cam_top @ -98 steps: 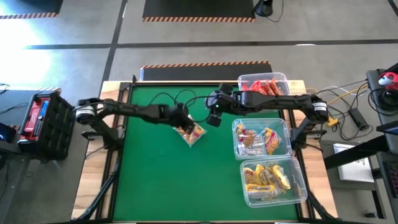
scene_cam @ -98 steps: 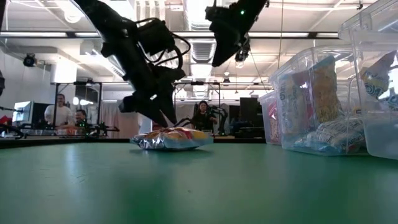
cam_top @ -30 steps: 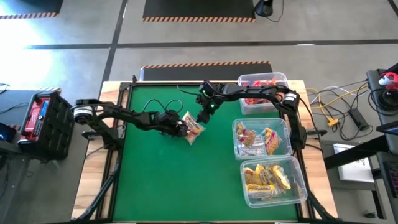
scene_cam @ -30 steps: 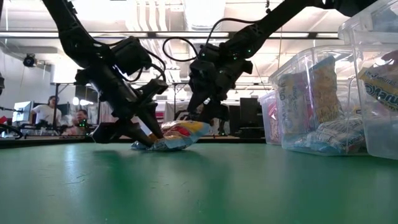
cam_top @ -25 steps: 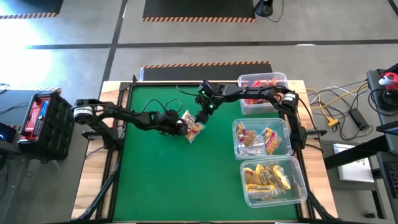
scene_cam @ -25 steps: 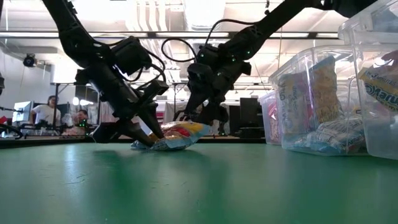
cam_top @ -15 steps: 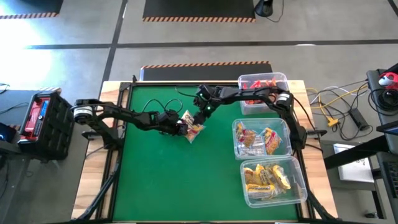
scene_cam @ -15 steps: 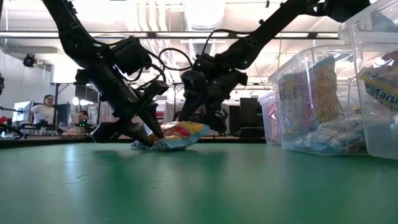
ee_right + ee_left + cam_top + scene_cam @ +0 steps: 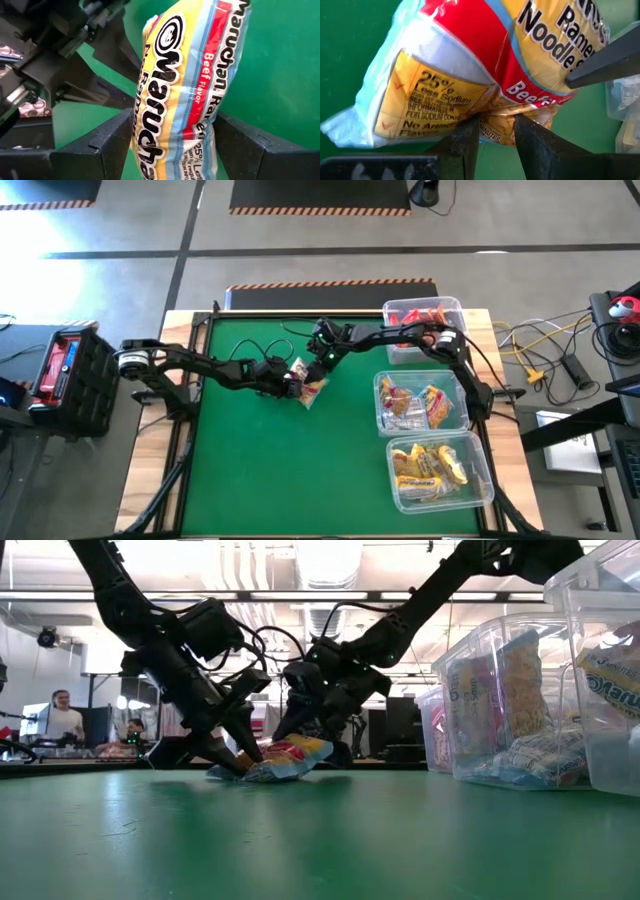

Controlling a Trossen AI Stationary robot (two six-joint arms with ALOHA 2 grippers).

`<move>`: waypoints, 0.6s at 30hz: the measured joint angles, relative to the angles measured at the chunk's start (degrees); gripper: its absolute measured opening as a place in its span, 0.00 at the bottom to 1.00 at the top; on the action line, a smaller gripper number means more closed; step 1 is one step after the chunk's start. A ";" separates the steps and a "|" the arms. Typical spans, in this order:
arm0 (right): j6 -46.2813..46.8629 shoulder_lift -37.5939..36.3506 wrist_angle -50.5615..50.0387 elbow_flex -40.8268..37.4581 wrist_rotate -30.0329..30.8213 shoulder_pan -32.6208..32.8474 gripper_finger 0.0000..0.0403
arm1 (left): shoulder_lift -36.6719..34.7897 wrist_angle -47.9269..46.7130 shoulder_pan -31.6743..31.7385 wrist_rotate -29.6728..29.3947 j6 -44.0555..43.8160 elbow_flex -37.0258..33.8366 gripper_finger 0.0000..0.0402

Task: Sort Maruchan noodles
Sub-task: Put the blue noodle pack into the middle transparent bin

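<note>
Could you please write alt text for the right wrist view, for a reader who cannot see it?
A yellow, red and pale blue Maruchan beef ramen packet stands between the right gripper's two open dark fingers, above the green table. Left of the packet, the left gripper pinches its left edge.

From above, the noodle packet [image 9: 309, 387] is half covered by the two arms meeting over it. The far bin [image 9: 424, 328] is crossed by the right arm, so its red packets [image 9: 434, 314] can't be counted. Labels in the nearer bins [image 9: 437, 469] are too small to read.
</note>
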 joint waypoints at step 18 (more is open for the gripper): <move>0.60 0.22 1.29 0.00 -0.16 1.22 0.46 | 0.02 0.71 -0.02 -0.08 0.44 -0.04 0.26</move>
